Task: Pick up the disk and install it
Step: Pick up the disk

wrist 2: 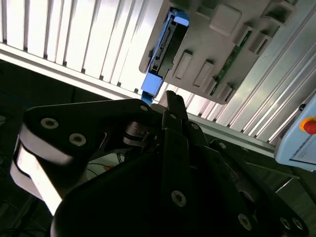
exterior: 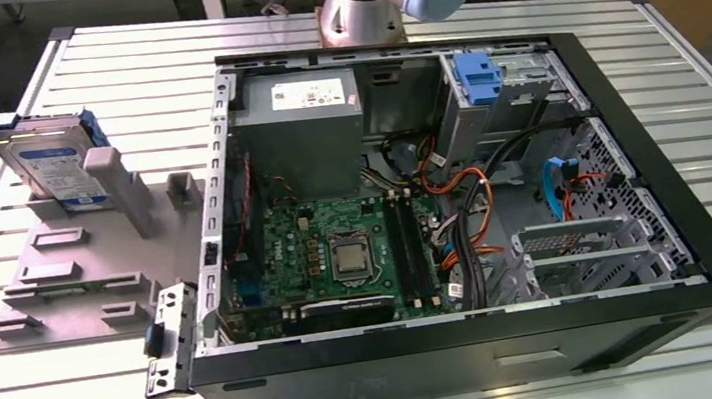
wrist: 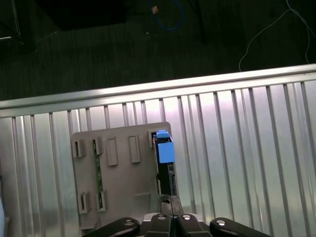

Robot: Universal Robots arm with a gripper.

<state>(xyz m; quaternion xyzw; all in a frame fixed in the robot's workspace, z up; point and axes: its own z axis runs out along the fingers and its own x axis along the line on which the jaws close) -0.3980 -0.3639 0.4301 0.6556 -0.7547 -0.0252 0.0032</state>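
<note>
The disk (exterior: 49, 159) stands on edge in a grey fixture (exterior: 71, 282) on the slatted table, at the exterior view's left, its white-and-blue label facing out and blue rails on its sides. In both wrist views I see it edge-on from above: the disk (wrist: 165, 170) with a blue rail end, and the disk (wrist 2: 165, 47) in its slot. My gripper (wrist: 170, 199) hangs well above it with the fingers shut and nothing between them. Its black body and the gripper (wrist 2: 173, 98) tips point toward the fixture (wrist 2: 222, 39). The arm's base (exterior: 368, 2) stands behind the case.
An open computer case (exterior: 681, 223) lies right of the fixture, holding a motherboard (exterior: 334, 247), a grey power-supply box (exterior: 299, 115) and a drive bay with a blue latch (exterior: 477, 75). A loose metal bracket (exterior: 163, 332) lies by the case. The table edge (wrist: 158, 91) borders dark floor.
</note>
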